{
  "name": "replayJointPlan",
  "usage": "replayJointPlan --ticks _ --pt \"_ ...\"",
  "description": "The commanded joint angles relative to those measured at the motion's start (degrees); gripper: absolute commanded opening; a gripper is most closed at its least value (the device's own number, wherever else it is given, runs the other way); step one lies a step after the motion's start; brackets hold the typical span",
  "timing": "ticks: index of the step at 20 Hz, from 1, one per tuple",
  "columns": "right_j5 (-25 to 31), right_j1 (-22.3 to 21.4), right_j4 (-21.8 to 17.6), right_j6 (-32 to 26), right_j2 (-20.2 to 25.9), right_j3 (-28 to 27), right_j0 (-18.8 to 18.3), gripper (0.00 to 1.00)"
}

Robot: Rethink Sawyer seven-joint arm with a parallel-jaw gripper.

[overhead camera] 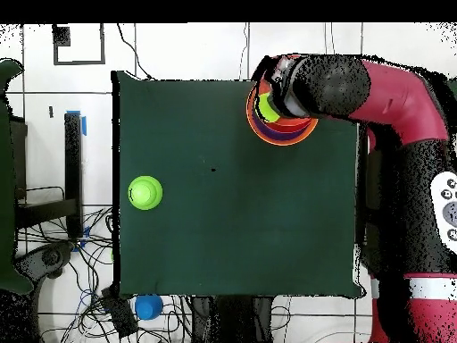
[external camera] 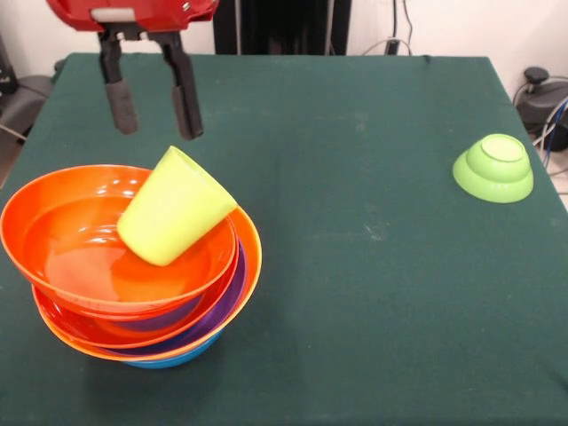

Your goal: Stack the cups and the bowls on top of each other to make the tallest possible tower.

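Green cloth covers our table (external camera: 355, 266), where the tower (external camera: 133, 293) sits at one corner with the cup (external camera: 173, 209) lying tilted in its top bowl, gripper (external camera: 153, 98) spread empty above: we risk it rolling out.

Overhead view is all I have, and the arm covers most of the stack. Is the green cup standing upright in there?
Observer: No, the cup lies tilted in the top orange bowl, leaning on its rim.
Operator: Is the gripper holding it?
Observer: No, the gripper hangs open above the cup, apart from it.
Operator: What's at the very bottom?
Observer: A blue bowl shows there, beneath all the others.
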Motion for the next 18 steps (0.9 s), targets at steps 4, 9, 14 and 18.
replayJointPlan --ticks 4,9,14,18 --pt "-6.6 2.2 -6.9 -3.1 -5.2 7.7 1.2 1.00" --pt "-6.8 2.8 -6.4 -3.1 -5.3 8.8 1.4 1.00" --pt "-5.9 2.9 -5.1 -3.2 -4.7 9.9 1.1 1.00" --pt "-5.3 2.9 -4.6 -3.3 -4.2 9.7 1.1 1.00"
